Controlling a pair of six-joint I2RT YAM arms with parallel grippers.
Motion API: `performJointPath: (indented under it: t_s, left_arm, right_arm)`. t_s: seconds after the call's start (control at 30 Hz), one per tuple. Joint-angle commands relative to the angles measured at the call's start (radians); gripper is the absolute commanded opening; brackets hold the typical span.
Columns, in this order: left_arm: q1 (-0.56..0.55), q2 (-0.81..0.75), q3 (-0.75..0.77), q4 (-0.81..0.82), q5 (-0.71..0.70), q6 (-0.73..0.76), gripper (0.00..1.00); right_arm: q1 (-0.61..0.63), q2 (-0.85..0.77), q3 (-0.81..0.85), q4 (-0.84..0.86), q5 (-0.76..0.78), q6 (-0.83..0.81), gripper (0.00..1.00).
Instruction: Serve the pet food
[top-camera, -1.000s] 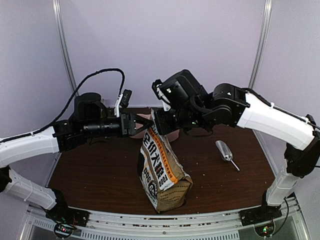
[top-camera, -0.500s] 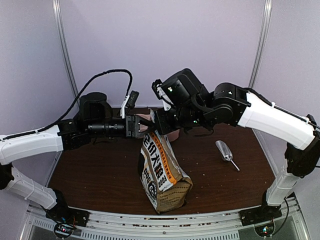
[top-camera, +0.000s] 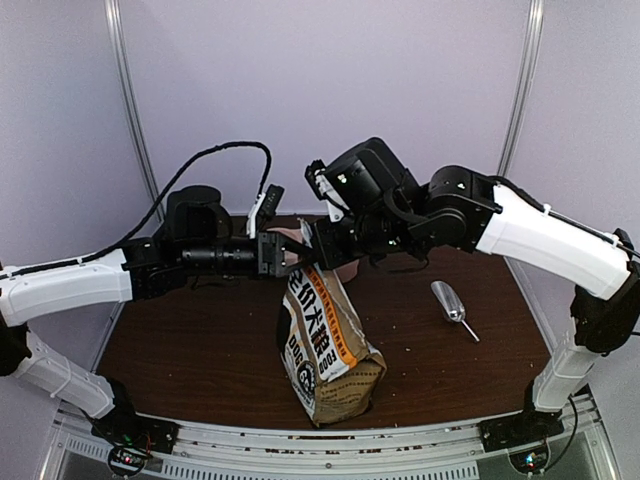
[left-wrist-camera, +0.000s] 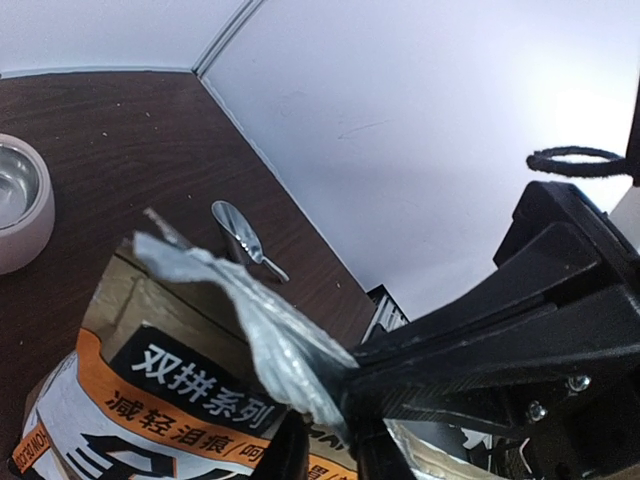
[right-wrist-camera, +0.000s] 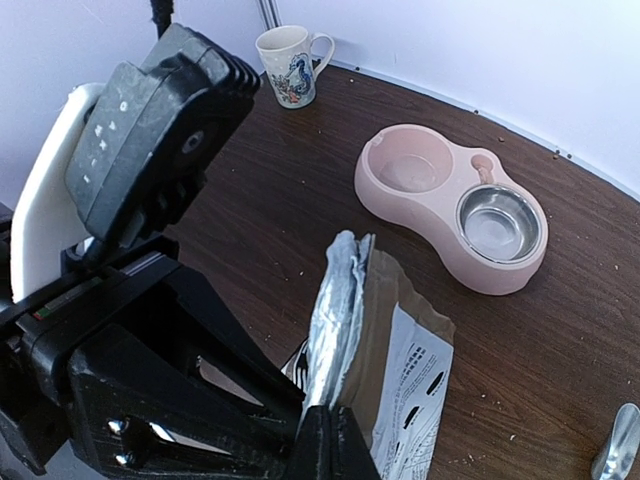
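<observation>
Pet food: none in sight, so look cannot be described; judged inside paper bag (top-camera: 325, 340) standing mid-table, foil-lined top torn open.
Change: my left claw (top-camera: 276, 255) has moved rightward to top of bag, jaws narrowing. Foil edge now between its fingers; whether gripped, cannot tell.
My right claw (right-wrist-camera: 325, 440): unchanged, pinched together on same edge.
Meaning: second hold nearly made; mouth can then be spread for scoop (top-camera: 452, 303).
Pink bowl (right-wrist-camera: 450, 205): unfilled.

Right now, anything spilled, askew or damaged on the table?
The bag leans, its ragged top crumpled and foil lining flared, pinched by the right gripper. Small crumbs lie scattered on the table. The pink bowl looks empty.
</observation>
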Motion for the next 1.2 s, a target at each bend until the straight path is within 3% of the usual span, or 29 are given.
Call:
performJointPath:
  t_s: [0.0, 0.13, 0.27, 0.57, 1.17]
  left_arm:
    - [0.000, 0.028, 0.021, 0.033, -0.006, -0.005, 0.16]
    - [0.000, 0.027, 0.020, 0.040, -0.019, -0.002, 0.00]
    - [0.000, 0.013, 0.002, 0.028, -0.088, -0.026, 0.00]
    - [0.000, -0.015, -0.047, -0.004, -0.240, -0.113, 0.00]
    - [0.000, -0.059, -0.046, -0.051, -0.298, -0.094, 0.00]
  right_arm:
    - [0.016, -0.066, -0.006, 0.090, -0.082, -0.017, 0.00]
    - [0.017, -0.069, -0.019, 0.086, -0.096, -0.041, 0.00]
    - [0.025, -0.064, -0.015, 0.044, -0.048, -0.070, 0.00]
    - [0.058, 0.019, 0.061, -0.154, 0.215, -0.064, 0.00]
    - [0.059, 0.030, 0.058, -0.162, 0.228, -0.017, 0.00]
